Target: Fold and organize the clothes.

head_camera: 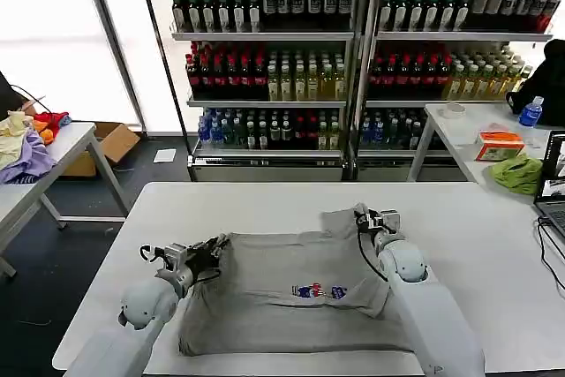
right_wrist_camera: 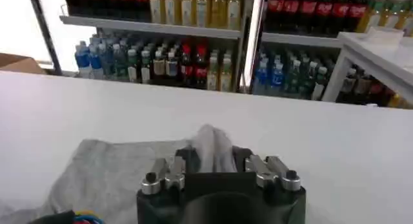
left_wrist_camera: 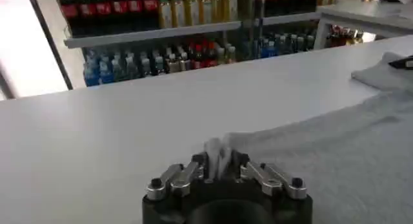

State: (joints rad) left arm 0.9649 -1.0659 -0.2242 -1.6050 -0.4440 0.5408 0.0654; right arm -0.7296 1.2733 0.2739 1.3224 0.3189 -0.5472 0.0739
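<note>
A light grey shirt [head_camera: 291, 293] with a small multicoloured chest print [head_camera: 319, 290] is spread on the white counter [head_camera: 477, 245], near the robot's edge. A fold appears to be in hand: the left end effector [head_camera: 214, 249] is clenched on a pinch of cloth at the shirt's left upper corner, and the right end effector [head_camera: 366, 216] is clenched on a bunch of fabric at the far right corner, where a sleeve is already doubled over. In the left wrist view the cloth is seen gathered between the fingers [left_wrist_camera: 205, 167] (the same is seen in the right wrist view, [right_wrist_camera: 193, 161]). The next move probably calls for both corners to be carried together, evenly, so the cloth is not dragged askew. The counter is bare around the shirt. Behind it, shelves of bottled drinks [head_camera: 274, 59] are ranged, and a green cloth [head_camera: 519, 174] is left on a side table.
</note>
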